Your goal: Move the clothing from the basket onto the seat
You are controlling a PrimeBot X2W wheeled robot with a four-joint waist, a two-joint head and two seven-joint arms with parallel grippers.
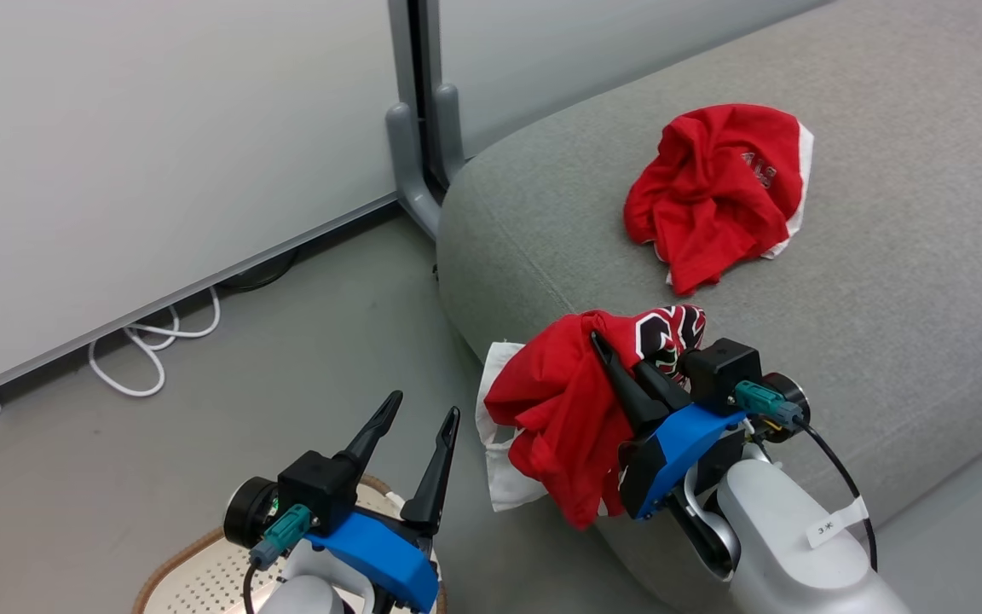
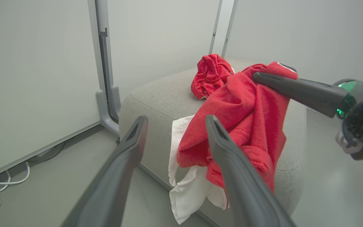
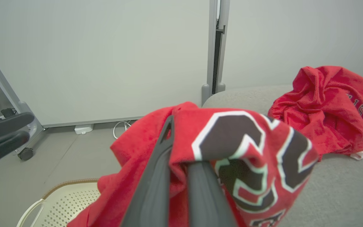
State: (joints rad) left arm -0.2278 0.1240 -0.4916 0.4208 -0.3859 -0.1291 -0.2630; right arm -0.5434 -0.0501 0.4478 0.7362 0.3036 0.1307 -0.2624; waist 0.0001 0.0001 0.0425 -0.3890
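The left end effector (image 1: pixel 424 404) and right end effector (image 1: pixel 606 345) each have two long, tapering dark-grey fingers (image 1: pixel 438 469) on a black block (image 1: pixel 316 486) over a bright blue bracket (image 1: pixel 376 553). A teal plug (image 1: pixel 280 532) sits by each black, drum-shaped wrist (image 1: pixel 245 512), and a thin black cable (image 1: pixel 840 477) loops from the right one. The right forearm (image 1: pixel 785 554) is a smooth pale-grey shell with a small white label (image 1: pixel 832 527) bearing dark marks.

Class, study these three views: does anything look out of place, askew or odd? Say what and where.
Nothing is damaged or spilled. The red numbered jersey dangles bunched from the right gripper at the edge of the light-grey fabric sofa, and the other red garment lies crumpled on the sofa. A white cable loops loose on the floor.
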